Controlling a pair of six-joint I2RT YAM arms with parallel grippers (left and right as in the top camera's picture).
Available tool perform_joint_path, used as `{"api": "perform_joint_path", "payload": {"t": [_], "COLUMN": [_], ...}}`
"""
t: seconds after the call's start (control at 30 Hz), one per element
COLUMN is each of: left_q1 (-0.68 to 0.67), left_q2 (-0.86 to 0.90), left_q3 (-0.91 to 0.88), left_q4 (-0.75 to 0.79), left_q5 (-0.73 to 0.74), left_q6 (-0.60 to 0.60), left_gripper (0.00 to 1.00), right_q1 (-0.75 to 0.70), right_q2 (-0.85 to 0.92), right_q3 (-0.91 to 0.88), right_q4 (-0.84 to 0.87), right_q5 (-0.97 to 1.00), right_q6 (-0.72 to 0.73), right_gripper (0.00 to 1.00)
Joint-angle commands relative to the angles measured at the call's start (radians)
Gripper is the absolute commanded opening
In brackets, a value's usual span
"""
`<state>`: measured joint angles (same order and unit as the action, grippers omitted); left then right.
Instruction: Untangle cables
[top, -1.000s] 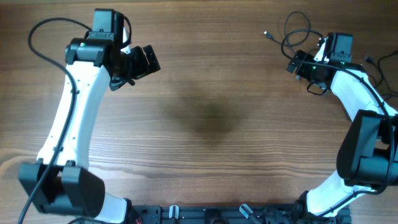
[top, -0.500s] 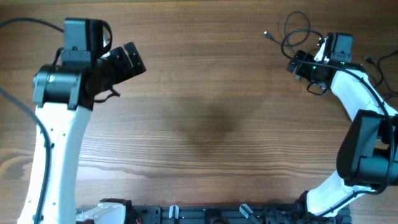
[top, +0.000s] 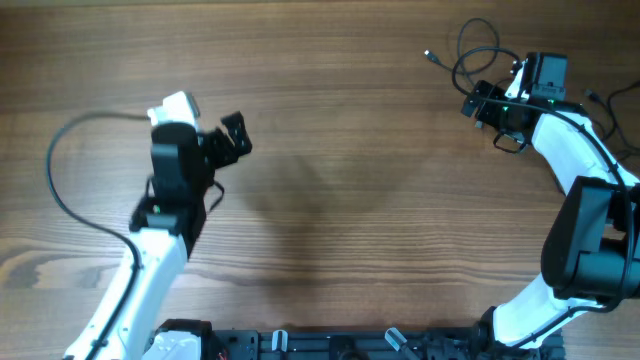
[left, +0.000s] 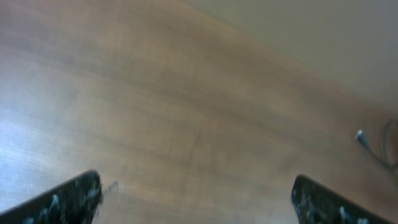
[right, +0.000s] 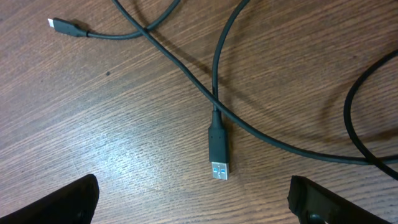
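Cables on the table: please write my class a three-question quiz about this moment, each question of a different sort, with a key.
1. True or false: the left gripper holds a cable.
2. The cables lie nearest to: A) the left gripper, B) the right gripper, C) neither, midway between them.
3. How many plug ends show in the right wrist view?
Key: 1 false, it is open and empty; 2 B; 3 two.

Left end effector (top: 236, 137) still over the far-left part of the table.
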<state>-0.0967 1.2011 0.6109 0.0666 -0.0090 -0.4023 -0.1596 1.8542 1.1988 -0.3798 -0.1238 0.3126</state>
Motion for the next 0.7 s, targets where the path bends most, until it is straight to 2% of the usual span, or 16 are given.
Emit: {"api": "perform_joint_path", "payload": {"t": [0.0, 0.13, 0.37, 0.57, 0.67], "left_q1": [0.022, 0.047, 0.1, 0.1, 0.1], "left_q2": [-0.066, -0.12, -0.258, -0.404, -0.519], "left_q3": [-0.22, -0.414, -0.598, -0.605, -0.605], "left_q4": [0.267, 0.421, 0.428, 0.217, 0.062], "left_q5": [0.024, 0.027, 0.027, 0.026, 0.016], "left_q6": [0.005, 0.005, 0.003, 0.002, 0.003], "left_gripper": [1.0, 1.0, 1.0, 1.0, 1.0], "right_q1": [0.002, 0.002, 0.002, 0.002, 0.002], "right_q2": [0.023, 0.023, 0.023, 0.023, 0.023], "right_q3": [-0.003, -0.003, -0.003, -0.003, -0.003], "right_q4": [0.002, 0.002, 0.002, 0.002, 0.002], "right_q5": [-0.008, -0.008, -0.008, -0.008, -0.008], "right_q6": [0.008, 0.008, 0.008, 0.008, 0.008], "right_gripper": [1.0, 1.0, 1.0, 1.0, 1.0]}}
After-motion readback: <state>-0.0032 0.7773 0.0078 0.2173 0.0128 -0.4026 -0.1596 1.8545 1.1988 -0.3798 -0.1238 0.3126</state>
